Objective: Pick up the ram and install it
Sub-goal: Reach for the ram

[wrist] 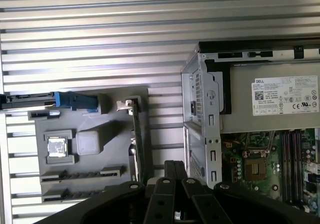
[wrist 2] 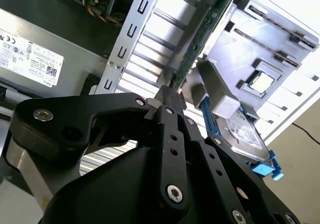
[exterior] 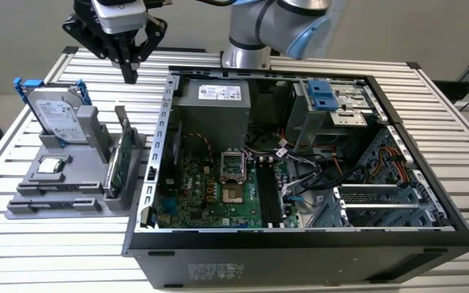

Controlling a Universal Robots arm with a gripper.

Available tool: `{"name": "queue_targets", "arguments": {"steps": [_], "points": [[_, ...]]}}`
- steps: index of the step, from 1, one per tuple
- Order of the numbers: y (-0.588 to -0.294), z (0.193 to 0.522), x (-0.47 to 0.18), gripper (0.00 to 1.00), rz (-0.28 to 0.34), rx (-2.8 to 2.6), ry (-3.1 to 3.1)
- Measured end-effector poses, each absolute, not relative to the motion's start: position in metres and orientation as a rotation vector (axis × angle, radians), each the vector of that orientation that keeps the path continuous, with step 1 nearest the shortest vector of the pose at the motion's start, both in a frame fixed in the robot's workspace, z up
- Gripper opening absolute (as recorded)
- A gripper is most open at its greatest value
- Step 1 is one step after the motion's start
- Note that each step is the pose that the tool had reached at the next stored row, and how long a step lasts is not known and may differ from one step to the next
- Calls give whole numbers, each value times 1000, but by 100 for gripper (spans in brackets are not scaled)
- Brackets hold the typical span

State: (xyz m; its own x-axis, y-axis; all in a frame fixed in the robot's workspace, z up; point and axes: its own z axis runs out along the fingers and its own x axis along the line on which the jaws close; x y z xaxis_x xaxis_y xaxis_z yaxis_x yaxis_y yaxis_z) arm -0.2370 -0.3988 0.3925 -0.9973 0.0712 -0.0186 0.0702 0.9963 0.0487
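Note:
The ram (exterior: 114,170) is the two thin dark sticks in the long slots at the front of the grey holder (exterior: 55,198), at the exterior view's left beside the open computer case. Both wrist views catch them as narrow strips, the ram (wrist: 135,139) in the first and the ram (wrist 2: 194,51) in the second. My gripper (exterior: 129,75) hangs above the table behind the holder, well above and away from the ram. Its black fingers (wrist 2: 170,96) are pressed together with nothing between them, and the gripper (wrist: 173,167) points down behind the holder.
A hard drive (exterior: 55,113) with a blue clip and a square silver processor (exterior: 49,165) share the holder. The open case (exterior: 300,152) holds the motherboard with black memory slots (exterior: 267,195), a power supply (exterior: 214,104) and loose cables. The table top is slatted metal.

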Motion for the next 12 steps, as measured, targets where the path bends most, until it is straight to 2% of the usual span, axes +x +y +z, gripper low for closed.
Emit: {"name": "queue_targets", "arguments": {"steps": [12], "points": [[-399,392,-249,0,75,110,3118]]}}
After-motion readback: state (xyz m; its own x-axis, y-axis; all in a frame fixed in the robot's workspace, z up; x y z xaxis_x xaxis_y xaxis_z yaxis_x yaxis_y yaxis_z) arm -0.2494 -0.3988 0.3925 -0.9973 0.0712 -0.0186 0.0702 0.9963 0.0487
